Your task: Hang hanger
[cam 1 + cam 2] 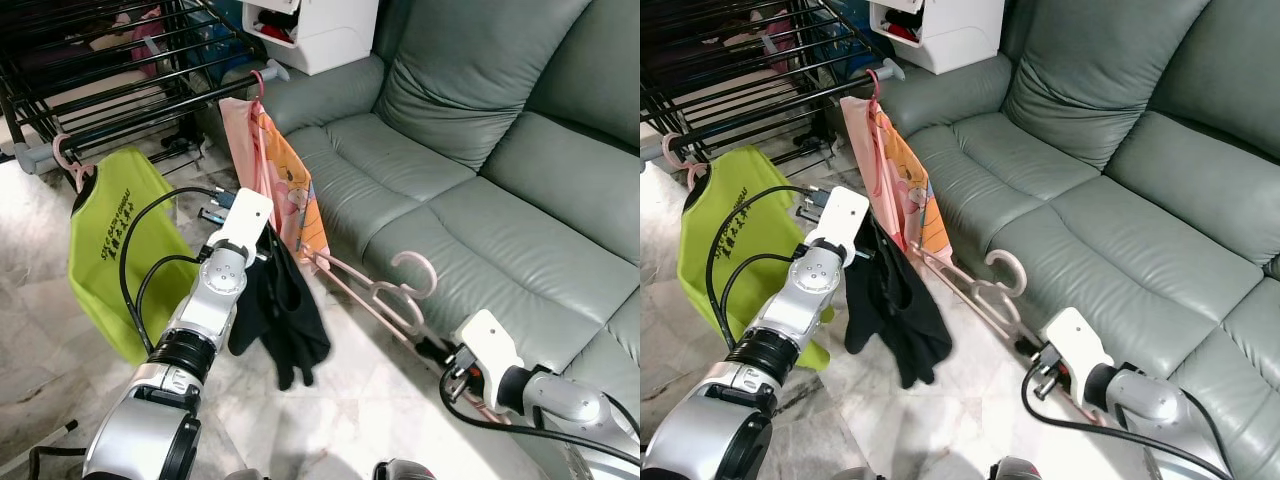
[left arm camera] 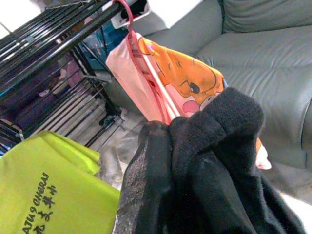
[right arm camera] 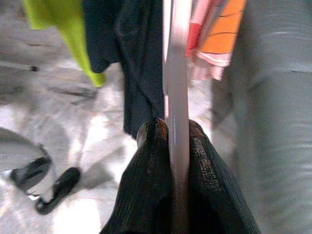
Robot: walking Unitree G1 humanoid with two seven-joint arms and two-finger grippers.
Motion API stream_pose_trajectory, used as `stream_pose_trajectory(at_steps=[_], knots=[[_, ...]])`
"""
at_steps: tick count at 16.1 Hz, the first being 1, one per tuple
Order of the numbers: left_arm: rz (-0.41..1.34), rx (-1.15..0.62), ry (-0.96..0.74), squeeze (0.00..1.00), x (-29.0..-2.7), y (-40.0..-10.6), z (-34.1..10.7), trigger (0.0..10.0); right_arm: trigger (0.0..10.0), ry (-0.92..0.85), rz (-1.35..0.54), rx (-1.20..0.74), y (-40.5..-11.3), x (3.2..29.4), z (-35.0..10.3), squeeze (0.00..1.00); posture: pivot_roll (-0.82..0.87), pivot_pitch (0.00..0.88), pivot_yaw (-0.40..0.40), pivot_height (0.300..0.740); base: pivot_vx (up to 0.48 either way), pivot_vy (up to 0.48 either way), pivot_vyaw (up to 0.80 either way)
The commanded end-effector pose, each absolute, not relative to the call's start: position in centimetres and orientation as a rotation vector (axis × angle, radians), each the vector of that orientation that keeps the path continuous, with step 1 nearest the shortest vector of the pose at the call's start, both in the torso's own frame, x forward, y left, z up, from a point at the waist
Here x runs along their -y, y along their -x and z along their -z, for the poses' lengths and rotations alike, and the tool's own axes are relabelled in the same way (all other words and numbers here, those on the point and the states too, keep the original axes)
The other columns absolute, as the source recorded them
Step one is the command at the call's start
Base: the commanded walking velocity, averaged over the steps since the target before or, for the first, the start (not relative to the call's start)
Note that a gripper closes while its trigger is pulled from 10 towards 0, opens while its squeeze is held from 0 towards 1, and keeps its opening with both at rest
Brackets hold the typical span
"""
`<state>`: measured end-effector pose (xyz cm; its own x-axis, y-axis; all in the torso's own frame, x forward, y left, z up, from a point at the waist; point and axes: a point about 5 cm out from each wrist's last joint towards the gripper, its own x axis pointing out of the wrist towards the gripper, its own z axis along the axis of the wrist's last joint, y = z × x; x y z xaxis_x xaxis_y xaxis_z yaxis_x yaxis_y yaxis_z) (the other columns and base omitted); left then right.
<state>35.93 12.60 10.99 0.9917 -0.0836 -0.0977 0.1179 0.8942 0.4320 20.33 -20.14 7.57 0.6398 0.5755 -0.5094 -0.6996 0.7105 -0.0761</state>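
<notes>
Pink hanger (image 1: pixel 385 292) in right end effector (image 3: pixel 178 127); black garment (image 1: pixel 280 310) in left end effector (image 2: pixel 161 131)

Both claws (image 3: pixel 170 134) (image 2: pixel 161 141) clamped, arms outstretched

Both arms are silver metal with rounded, ribbed joint housings and dark rings between segments. A white, flat-sided block caps each wrist, and 2 looping black cables run along the left forearm, with another black cable curling under the right wrist. The right gripper (image 3: pixel 179 134) has 2 long black fingers (image 3: pixel 151 195) with a finely ridged, matte texture.
</notes>
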Motion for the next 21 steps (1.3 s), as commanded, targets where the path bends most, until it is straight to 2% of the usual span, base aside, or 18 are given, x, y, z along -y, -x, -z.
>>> stream_pose_trajectory(at_steps=[1,13,21], knots=[[0.086,-0.015,-0.460,0.00,-12.5,-36.6,-12.4,10.0,10.0,0.268,-0.798,-0.469,-20.0,19.5,-8.1,0.00,-0.13,0.000,0.084,0.740,0.000,0.000,0.00],[0.115,0.019,-0.432,0.00,-12.1,-36.4,-12.8,10.0,10.0,0.268,-0.820,-0.479,-20.4,19.6,-8.0,0.00,-0.12,0.000,0.081,0.740,0.000,0.000,0.00],[0.196,0.079,-0.385,0.00,-10.6,-35.5,-14.1,10.0,10.0,0.277,-0.744,-0.470,-21.7,20.1,-7.4,0.00,-0.11,0.000,0.071,0.740,0.000,0.000,0.00]])
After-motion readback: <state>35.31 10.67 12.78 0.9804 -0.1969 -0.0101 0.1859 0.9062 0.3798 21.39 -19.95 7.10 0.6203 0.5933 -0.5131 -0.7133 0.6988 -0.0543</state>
